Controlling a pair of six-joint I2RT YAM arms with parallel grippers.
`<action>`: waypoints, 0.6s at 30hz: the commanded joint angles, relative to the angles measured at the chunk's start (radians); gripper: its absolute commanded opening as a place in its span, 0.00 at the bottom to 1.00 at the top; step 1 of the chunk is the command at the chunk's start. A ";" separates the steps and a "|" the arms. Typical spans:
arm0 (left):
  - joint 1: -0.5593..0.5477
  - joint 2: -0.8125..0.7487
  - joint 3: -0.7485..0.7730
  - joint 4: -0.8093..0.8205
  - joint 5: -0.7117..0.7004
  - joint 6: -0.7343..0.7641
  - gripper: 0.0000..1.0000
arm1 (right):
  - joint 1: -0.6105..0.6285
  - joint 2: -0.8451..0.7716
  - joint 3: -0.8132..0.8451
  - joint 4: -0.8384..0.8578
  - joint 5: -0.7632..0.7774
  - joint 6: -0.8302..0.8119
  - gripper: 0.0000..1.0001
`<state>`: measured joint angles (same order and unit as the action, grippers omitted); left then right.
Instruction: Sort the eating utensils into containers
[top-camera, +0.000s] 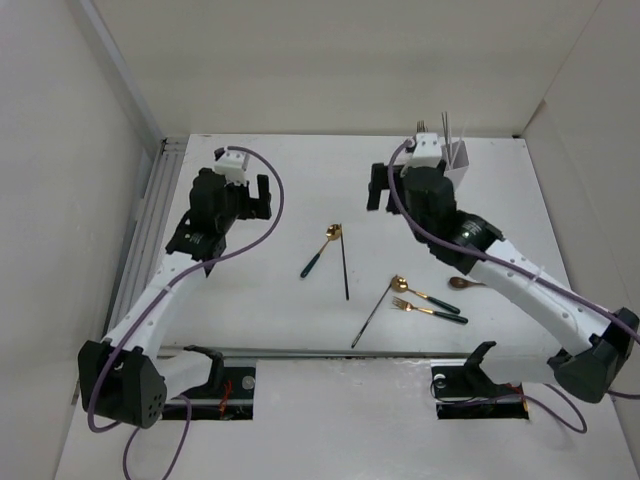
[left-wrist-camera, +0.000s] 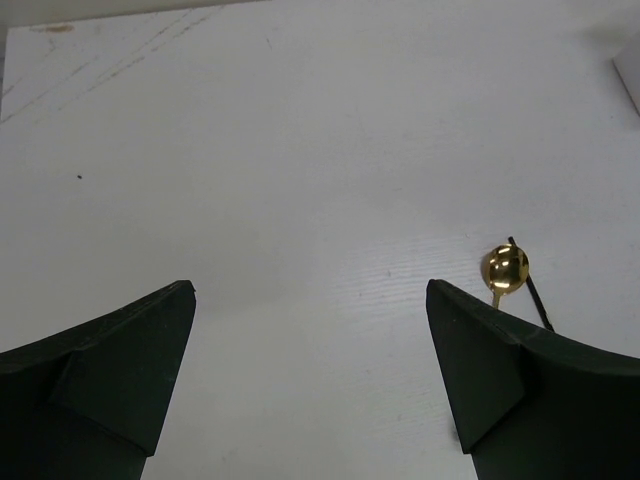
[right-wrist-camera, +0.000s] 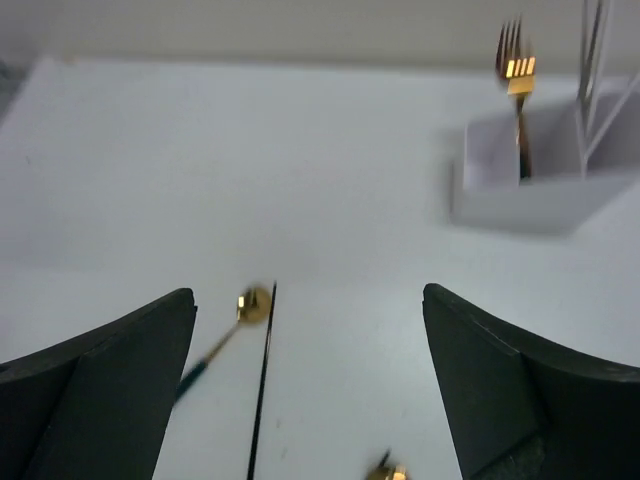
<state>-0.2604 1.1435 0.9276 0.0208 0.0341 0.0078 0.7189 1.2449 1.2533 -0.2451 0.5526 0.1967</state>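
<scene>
The white holder (top-camera: 458, 168) stands at the back right with a gold fork (right-wrist-camera: 516, 70) and silver chopsticks (right-wrist-camera: 592, 50) upright in it; it also shows in the right wrist view (right-wrist-camera: 530, 190). On the table lie a gold spoon with a green handle (top-camera: 322, 250), a dark chopstick (top-camera: 345, 265), a second chopstick (top-camera: 372, 314), another gold spoon (top-camera: 418, 291), a gold fork (top-camera: 428, 309) and a brown spoon (top-camera: 463, 283). My left gripper (top-camera: 260, 197) (left-wrist-camera: 310, 300) is open and empty. My right gripper (top-camera: 375, 188) (right-wrist-camera: 308, 300) is open and empty, left of the holder.
White walls close in the table (top-camera: 290, 180) on the left, back and right. A metal rail (top-camera: 330, 353) runs along the near edge by the arm bases. The right arm (top-camera: 500, 260) passes over the brown spoon's handle.
</scene>
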 joint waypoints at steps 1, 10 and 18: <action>-0.045 -0.062 -0.071 0.084 -0.129 -0.057 1.00 | 0.090 0.073 -0.045 -0.461 0.101 0.393 1.00; -0.192 -0.162 -0.181 0.067 -0.175 -0.085 1.00 | 0.330 0.202 -0.078 -0.668 -0.008 0.682 0.86; -0.192 -0.306 -0.254 0.136 -0.140 -0.086 1.00 | 0.330 0.113 -0.178 -0.658 -0.101 0.828 0.65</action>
<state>-0.4500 0.9203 0.7143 0.0761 -0.1158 -0.0654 1.0481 1.4052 1.0935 -0.8879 0.5037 0.9066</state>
